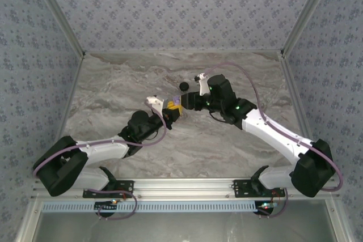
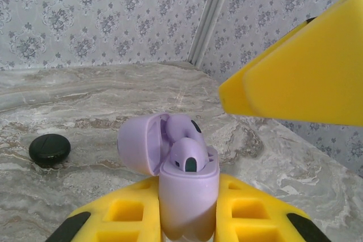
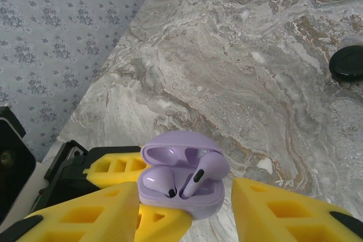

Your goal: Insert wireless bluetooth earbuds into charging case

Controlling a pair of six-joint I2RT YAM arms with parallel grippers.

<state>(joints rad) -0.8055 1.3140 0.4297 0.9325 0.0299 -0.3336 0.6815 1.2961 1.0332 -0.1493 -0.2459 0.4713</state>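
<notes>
The left claw (image 2: 190,219) is closed on the lavender charging case (image 3: 181,196), its yellow fingers pinching the base low in the centre of the left wrist frame. The right claw (image 3: 184,211) is parted, one finger on each side of the case and neither touching it. The lid (image 3: 181,148) is hinged open. Inside are two lavender earbuds: the left one (image 3: 157,182) lies in its well, and the right one (image 3: 203,175) sits tilted and proud. One black round disc (image 3: 347,62) lies on the marble table (image 3: 227,72), near the middle.
</notes>
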